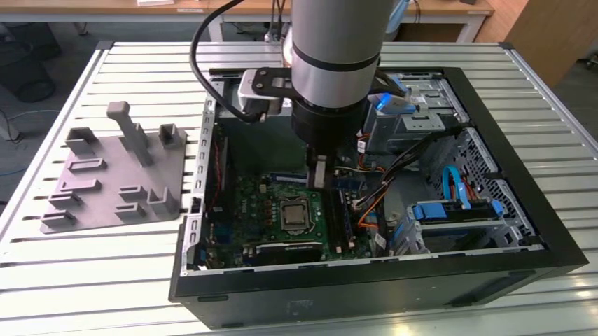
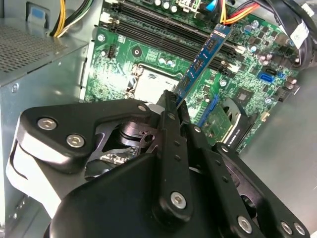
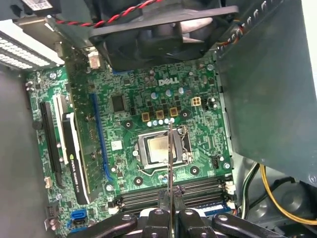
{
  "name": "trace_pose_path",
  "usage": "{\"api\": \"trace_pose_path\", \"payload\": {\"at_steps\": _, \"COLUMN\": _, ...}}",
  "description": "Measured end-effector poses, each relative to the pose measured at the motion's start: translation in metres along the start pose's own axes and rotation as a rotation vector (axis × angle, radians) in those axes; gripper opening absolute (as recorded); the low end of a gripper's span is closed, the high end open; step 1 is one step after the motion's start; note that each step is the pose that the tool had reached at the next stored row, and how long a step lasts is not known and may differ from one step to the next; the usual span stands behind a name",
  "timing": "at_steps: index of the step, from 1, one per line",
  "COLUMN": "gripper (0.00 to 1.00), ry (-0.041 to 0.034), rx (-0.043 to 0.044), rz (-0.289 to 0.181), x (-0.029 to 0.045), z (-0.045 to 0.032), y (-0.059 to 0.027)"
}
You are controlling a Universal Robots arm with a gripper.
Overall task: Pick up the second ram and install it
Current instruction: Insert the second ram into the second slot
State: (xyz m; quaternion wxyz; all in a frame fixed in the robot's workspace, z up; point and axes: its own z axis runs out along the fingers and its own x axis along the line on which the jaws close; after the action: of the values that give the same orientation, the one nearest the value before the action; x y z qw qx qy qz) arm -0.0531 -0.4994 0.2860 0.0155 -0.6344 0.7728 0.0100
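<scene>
The white slatted table [image 1: 112, 280] carries the open computer case [image 1: 374, 290]. Our gripper [image 2: 172, 104] is clamped on the second ram [image 2: 203, 63], above the motherboard [image 3: 148, 94] near its memory slots [image 2: 148, 34]. We judge a tilted stick could jam there. Orange cables [image 2: 240, 9] crowd the slots' end; the grey tray [image 1: 112, 175] stands well apart.

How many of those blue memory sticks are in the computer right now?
2. The second RAM stick is pinched in the hand, above the motherboard. Another blue stick looks plugged into the board beside the hand. More may be hidden beneath the hand.
</scene>
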Motion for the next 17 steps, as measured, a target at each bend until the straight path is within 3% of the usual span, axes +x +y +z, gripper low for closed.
{"api": "trace_pose_path", "payload": {"at_steps": 17, "gripper": 0.14, "ry": 0.0006, "rx": 0.0065, "rz": 0.178, "x": 0.0001, "z": 0.0001, "y": 0.0000}}
